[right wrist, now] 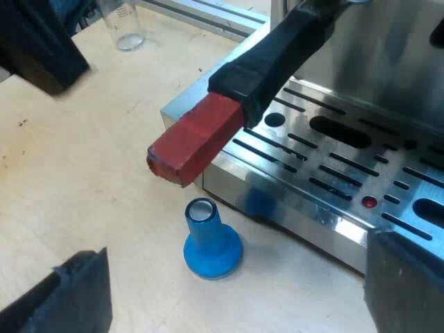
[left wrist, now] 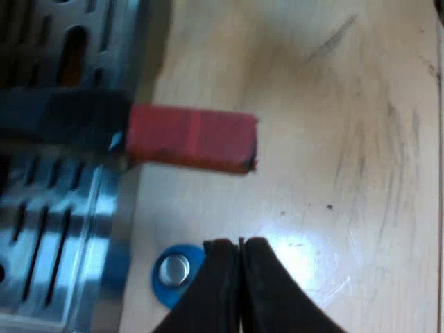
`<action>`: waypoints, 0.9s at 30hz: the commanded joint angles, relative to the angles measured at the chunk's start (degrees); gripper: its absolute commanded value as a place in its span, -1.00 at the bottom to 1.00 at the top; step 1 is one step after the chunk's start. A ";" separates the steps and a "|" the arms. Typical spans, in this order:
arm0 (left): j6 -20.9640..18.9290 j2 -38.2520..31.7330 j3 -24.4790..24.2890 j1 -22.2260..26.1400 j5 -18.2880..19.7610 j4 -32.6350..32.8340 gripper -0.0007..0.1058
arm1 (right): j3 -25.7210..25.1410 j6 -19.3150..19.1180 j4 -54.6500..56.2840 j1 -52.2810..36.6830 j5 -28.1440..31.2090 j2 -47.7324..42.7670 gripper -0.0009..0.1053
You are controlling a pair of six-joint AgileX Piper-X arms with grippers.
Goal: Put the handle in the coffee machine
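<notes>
We see a pale wooden bench, its grain crossed by dark scuffs, thin streaks and a few small specks. A bright patch of light glares off its surface. Aluminium rails run at one edge.

Nothing legible; the measuring glass bears faint, perhaps graduation, marks.

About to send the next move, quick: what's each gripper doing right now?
Left gripper: shut, holding nothing, near the blue tamper.
Right gripper: open, holding nothing.
</notes>
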 commanded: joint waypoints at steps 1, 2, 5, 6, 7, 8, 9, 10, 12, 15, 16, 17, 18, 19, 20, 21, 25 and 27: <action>-3.38 -3.34 -0.10 0.81 0.70 -0.34 -0.97 | -0.23 -0.94 -0.31 -0.15 -0.55 -0.48 0.44; -4.49 -4.44 -0.10 1.04 0.70 -0.77 -0.97 | -0.23 -0.94 -0.31 -0.15 -0.55 -0.48 0.44; -9.07 -7.50 -0.10 1.16 0.70 -2.61 -0.97 | -0.47 -1.17 -0.31 -0.15 -0.55 -0.48 0.44; -14.46 -10.61 -0.10 1.16 -0.82 -5.19 -0.97 | -0.57 -1.31 -0.31 -0.15 -0.55 -0.48 0.44; -15.30 -11.13 -0.10 1.16 -1.34 -5.71 -0.97 | -0.67 -1.36 -0.31 -0.15 -0.55 -0.48 0.44; -17.62 -12.68 -0.10 1.16 -2.56 -7.03 -0.97 | -0.92 -1.32 -0.31 -0.15 -0.55 -0.48 0.44; -19.62 -14.09 -0.10 1.16 -3.76 -8.09 -0.97 | -1.20 -1.32 -0.31 -0.15 -0.55 -0.48 0.44; -20.77 -14.71 -0.10 1.16 -4.67 -9.09 -0.97 | -1.34 -1.32 -0.31 -0.15 -0.55 -0.48 0.44; -24.31 -16.71 -0.10 1.16 -8.38 -11.07 -0.97 | -1.84 -1.92 -0.31 -0.15 -0.55 -0.48 0.44; -28.79 -20.61 -0.10 1.16 -15.82 -16.58 -0.97 | -3.62 -3.96 -0.31 -0.15 -0.03 -0.48 0.44; -29.01 -21.19 -0.10 1.16 -16.46 -17.13 -0.97 | -3.89 -3.96 -0.31 -0.38 0.39 -0.48 0.44; -29.76 -22.15 -0.10 1.16 -17.48 -18.76 -0.97 | -4.34 -3.96 -0.31 -0.77 0.57 -0.48 0.44; -30.03 -22.96 -0.10 1.16 -17.78 -19.75 -0.94 | -4.91 -3.96 -0.31 -1.36 0.57 -0.48 0.44; -30.03 -23.29 -0.25 1.16 -17.78 -20.13 -0.91 | -5.19 -3.96 -0.31 -1.70 0.57 -0.48 0.44; -30.03 -23.74 -0.29 1.16 -17.77 -20.42 -0.80 | -5.78 -4.14 -0.18 -2.56 0.28 -0.48 0.44; -30.03 -23.86 -0.26 1.16 -17.77 -20.43 -0.73 | -6.24 -4.36 0.04 -3.17 0.25 -0.48 0.44; -30.24 -23.95 -0.26 1.16 -17.77 -20.43 -0.42 | -8.93 -4.85 3.99 -6.24 0.21 -0.48 0.44; -36.04 -23.95 -0.26 1.16 -18.74 -20.47 0.46 | -10.73 -4.85 7.61 -8.47 -0.04 -0.48 0.44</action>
